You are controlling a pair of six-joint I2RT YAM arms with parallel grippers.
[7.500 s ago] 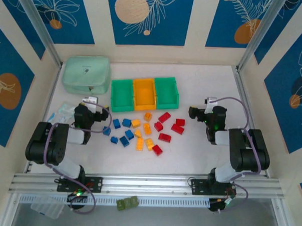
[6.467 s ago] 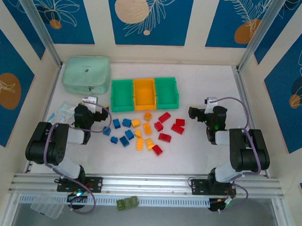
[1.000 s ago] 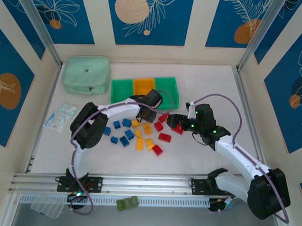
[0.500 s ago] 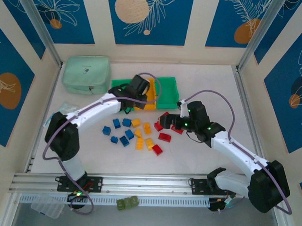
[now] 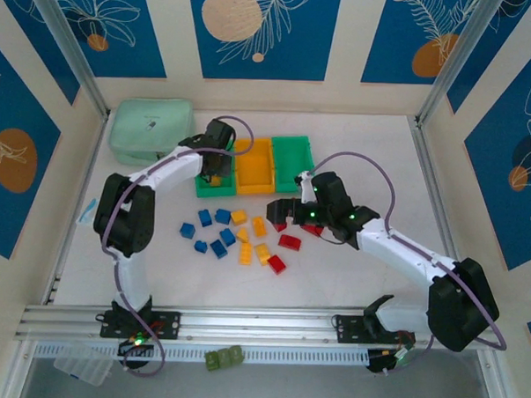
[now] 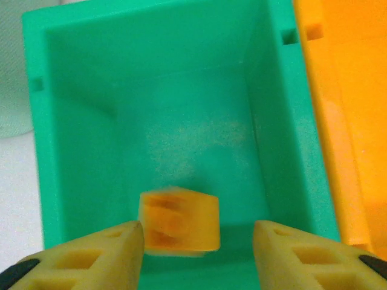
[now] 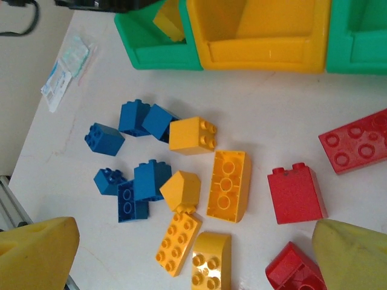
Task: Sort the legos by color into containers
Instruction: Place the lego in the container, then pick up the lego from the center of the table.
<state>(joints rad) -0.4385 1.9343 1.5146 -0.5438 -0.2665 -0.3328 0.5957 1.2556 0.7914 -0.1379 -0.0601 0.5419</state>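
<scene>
My left gripper (image 5: 215, 172) hangs open over the left green bin (image 6: 78, 90). A blurred yellow brick (image 6: 179, 220) sits inside that bin between the fingers, close to the left finger and well apart from the right one. The orange bin (image 5: 254, 163) adjoins it, and the right green bin (image 5: 294, 161) lies beyond. My right gripper (image 5: 281, 213) is wide open above the loose legos, nothing held. Beneath it lie blue bricks (image 7: 136, 118), yellow bricks (image 7: 228, 184) and red bricks (image 7: 296, 194). The yellow brick (image 7: 169, 21) also shows in the left green bin (image 7: 151, 54).
A mint-green zip pouch (image 5: 151, 131) lies at the back left beside the bins. A clear wrapper (image 5: 89, 209) lies at the table's left edge. An olive knobbly block (image 5: 225, 358) sits below the front rail. The right of the table is bare.
My left gripper carried a yellow brick from the pile leftward to over the left green bin and opened. The right gripper slid left over the bricks.
</scene>
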